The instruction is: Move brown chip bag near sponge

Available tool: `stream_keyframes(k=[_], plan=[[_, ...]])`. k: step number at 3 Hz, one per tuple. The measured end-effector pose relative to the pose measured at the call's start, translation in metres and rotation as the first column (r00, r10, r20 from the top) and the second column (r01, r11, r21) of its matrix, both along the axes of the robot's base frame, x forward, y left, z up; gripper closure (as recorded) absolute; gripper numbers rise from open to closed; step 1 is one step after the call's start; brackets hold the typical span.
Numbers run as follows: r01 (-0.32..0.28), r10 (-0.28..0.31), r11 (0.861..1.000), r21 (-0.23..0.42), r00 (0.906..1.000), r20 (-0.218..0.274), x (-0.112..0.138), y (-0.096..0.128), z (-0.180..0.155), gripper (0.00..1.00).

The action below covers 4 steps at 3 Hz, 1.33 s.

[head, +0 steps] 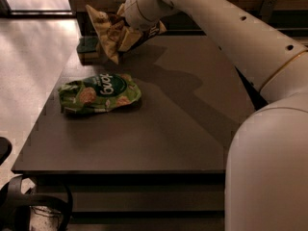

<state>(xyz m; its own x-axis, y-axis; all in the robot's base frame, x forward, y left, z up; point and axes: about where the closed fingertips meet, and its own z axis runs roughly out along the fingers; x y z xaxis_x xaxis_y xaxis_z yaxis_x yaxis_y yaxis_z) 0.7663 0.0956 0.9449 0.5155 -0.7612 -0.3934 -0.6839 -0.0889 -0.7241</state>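
Note:
The brown chip bag [107,32] hangs in the air, crumpled, with tan-yellow edges showing. My gripper [126,32] is shut on it and holds it above the far left part of the table. The sponge [88,48], dark green on top, sits at the table's far left corner, just left of the bag and partly hidden behind it. The bag's lower tip hangs close to the sponge's right side.
A green chip bag [99,93] lies flat on the left part of the dark table [192,129]. My white arm [231,32] crosses from the right over the table. The pale floor lies beyond the table's left edge.

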Motion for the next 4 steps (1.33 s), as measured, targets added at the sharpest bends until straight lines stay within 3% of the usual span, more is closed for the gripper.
stream_keyframes(k=[1, 2, 4], plan=[[0.028, -0.029, 0.999, -0.043, 0.9996, -0.009, 0.018, 0.016, -0.026, 1.0], [0.034, -0.035, 0.998, -0.055, 0.9993, -0.014, 0.022, 0.019, -0.033, 0.87], [0.026, -0.028, 0.998, -0.057, 0.9994, -0.021, 0.022, 0.024, -0.038, 0.41]])
